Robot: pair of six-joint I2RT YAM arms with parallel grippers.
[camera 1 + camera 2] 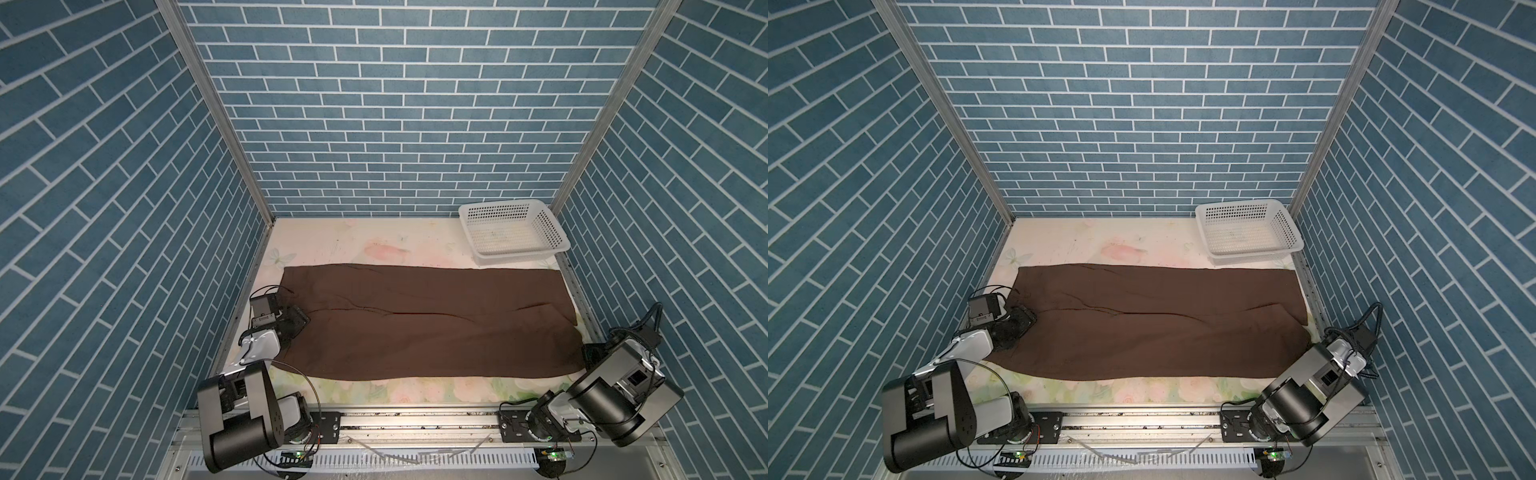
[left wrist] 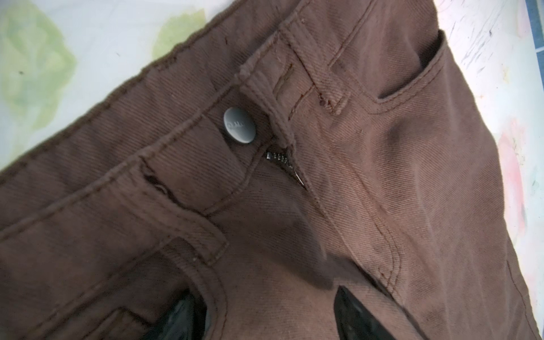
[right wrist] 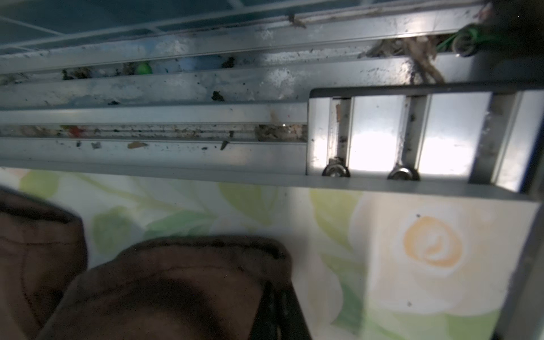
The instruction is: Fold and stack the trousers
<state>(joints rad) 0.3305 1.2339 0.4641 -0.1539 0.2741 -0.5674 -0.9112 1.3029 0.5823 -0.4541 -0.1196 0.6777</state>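
The dark brown trousers (image 1: 415, 324) (image 1: 1150, 324) lie flat across the table in both top views, waist at the left and legs running right. My left gripper (image 1: 297, 319) (image 2: 270, 318) hovers over the waist end, jaws open. Its dark fingertips (image 2: 353, 315) straddle fabric just below the grey waist button (image 2: 239, 125) and zip. My right gripper (image 1: 589, 353) (image 3: 273, 312) sits at the near leg's hem by the right edge. It is shut, with its bare fingertips at the corner of the flat brown hem (image 3: 164, 288).
A white perforated basket (image 1: 519, 252) (image 1: 1254, 252) stands at the back right corner, just behind the far leg. An aluminium rail (image 3: 147, 153) runs along the table's right edge, close to my right gripper. Floral tablecloth (image 1: 374, 245) shows behind and in front of the trousers.
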